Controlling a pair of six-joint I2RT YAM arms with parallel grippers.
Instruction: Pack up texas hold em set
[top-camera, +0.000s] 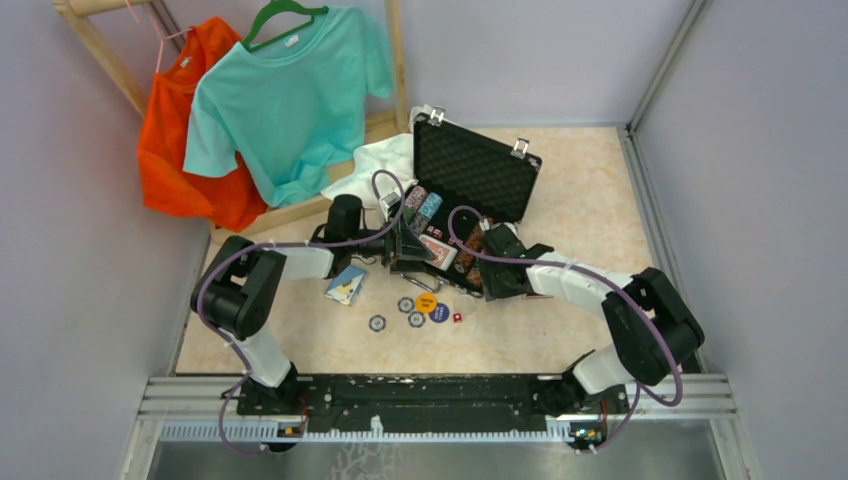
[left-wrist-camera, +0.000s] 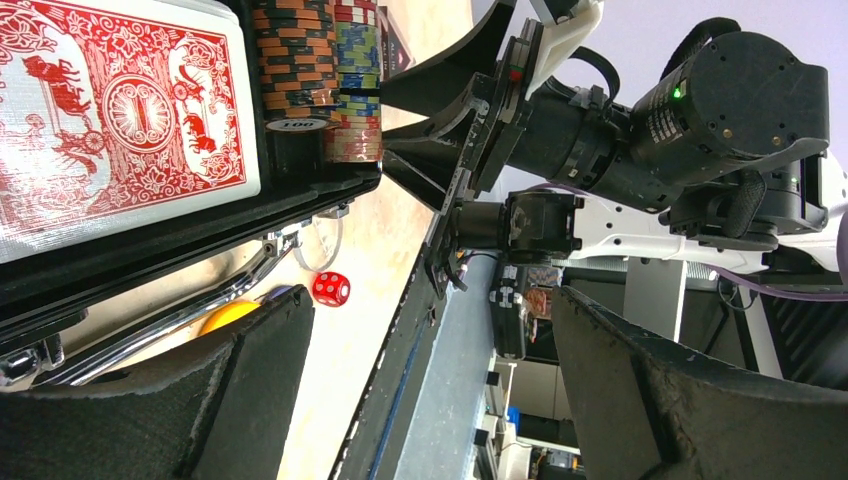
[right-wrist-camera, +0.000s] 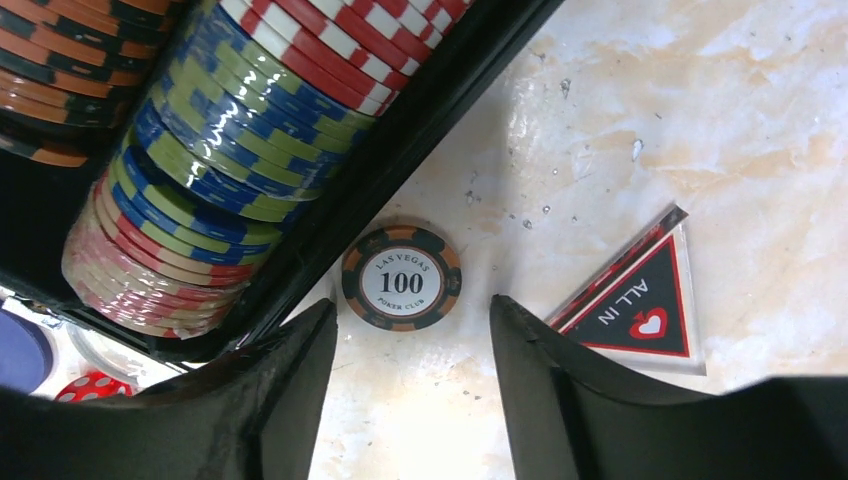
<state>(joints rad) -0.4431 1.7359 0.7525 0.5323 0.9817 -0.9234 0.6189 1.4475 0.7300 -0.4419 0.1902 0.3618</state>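
The black case (top-camera: 470, 165) stands open, lid up, with rows of poker chips (top-camera: 425, 205) inside. My left gripper (left-wrist-camera: 430, 390) hovers open at the case's near edge, holding nothing; beside it lie a red card deck (left-wrist-camera: 110, 120) in the case and a red die (left-wrist-camera: 331, 288) on the table. My right gripper (right-wrist-camera: 410, 305) is open, low over the table beside the case wall (right-wrist-camera: 420, 120). A black-and-orange 100 chip (right-wrist-camera: 402, 277) lies flat at its fingertips, not gripped. An ALL IN triangle (right-wrist-camera: 640, 305) lies to the right.
Loose on the table in front of the case are a blue card deck (top-camera: 346, 284), three grey chips (top-camera: 406, 304), an orange button (top-camera: 427, 303) and a blue button (top-camera: 440, 313). A white cloth (top-camera: 375, 165) lies left of the case, below hanging shirts (top-camera: 285, 95).
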